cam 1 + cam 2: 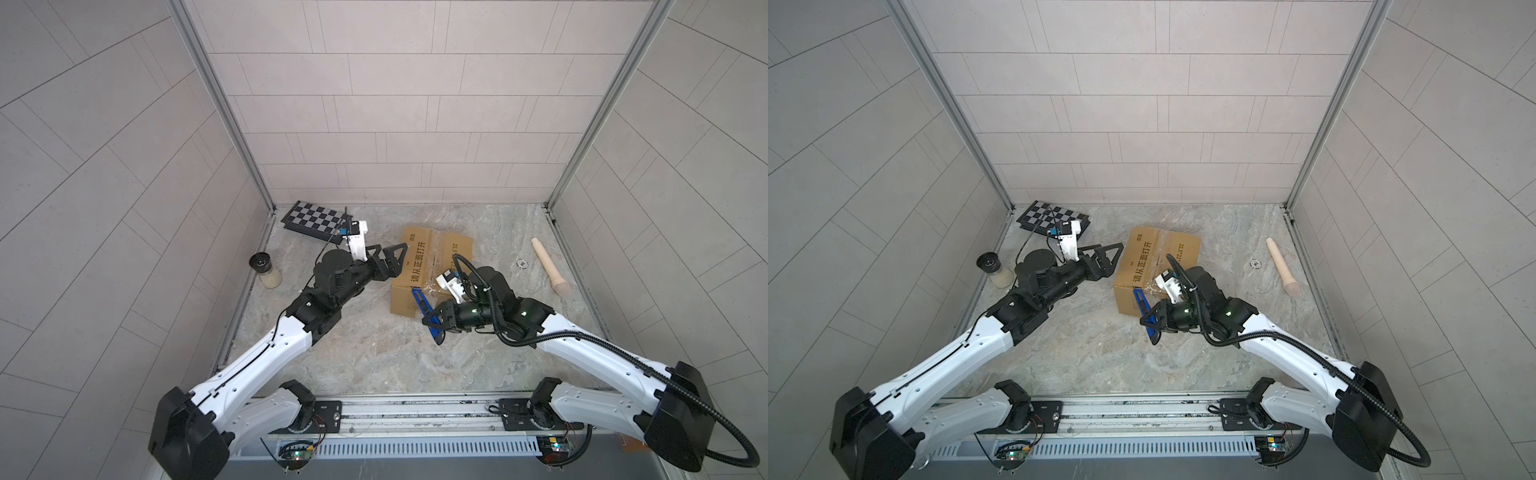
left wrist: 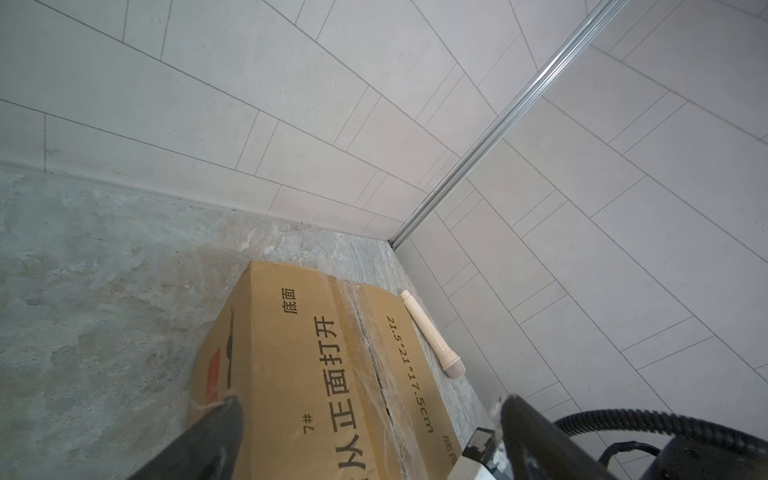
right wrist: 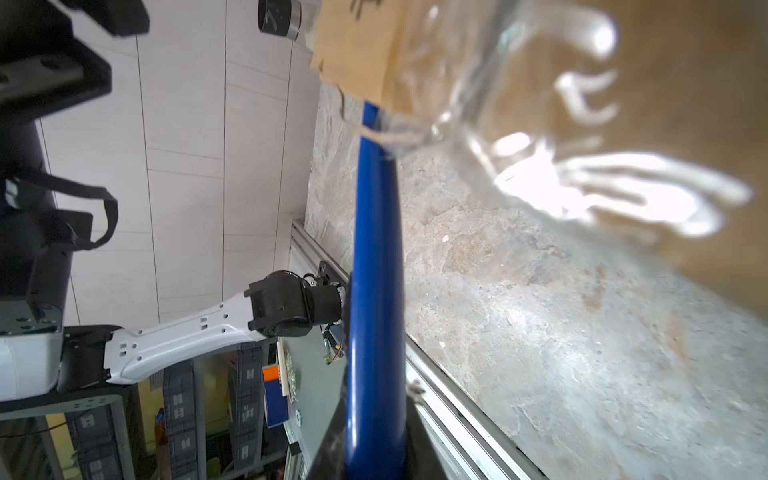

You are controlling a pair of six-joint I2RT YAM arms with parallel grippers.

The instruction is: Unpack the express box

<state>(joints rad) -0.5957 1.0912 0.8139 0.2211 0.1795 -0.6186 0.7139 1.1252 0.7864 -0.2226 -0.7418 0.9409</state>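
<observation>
The express box point(image 1: 432, 266) point(image 1: 1152, 262), a brown carton with black Chinese print, sits mid-floor, its taped top seam split in the left wrist view point(image 2: 316, 365). My left gripper point(image 1: 390, 250) point(image 1: 1106, 251) point(image 2: 370, 415) stands open at the box's left top edge, one finger point(image 2: 216, 428) on each side of the printed face. My right gripper point(image 1: 434, 328) point(image 1: 1152, 328) point(image 3: 376, 449) is shut on a blue tool point(image 1: 420, 302) point(image 3: 376, 249). The tool's tip meets the box's near edge point(image 3: 357, 45), where clear tape point(image 3: 582, 174) hangs loose and crumpled.
A checkered board case point(image 1: 318, 220) point(image 1: 1054, 218) lies at the back left. A black-lidded jar point(image 1: 265, 270) point(image 1: 994, 270) lies by the left wall. A cream wooden handle point(image 1: 548, 266) point(image 1: 1282, 266) point(image 2: 432, 336) and a small metal ring point(image 1: 521, 263) lie right of the box.
</observation>
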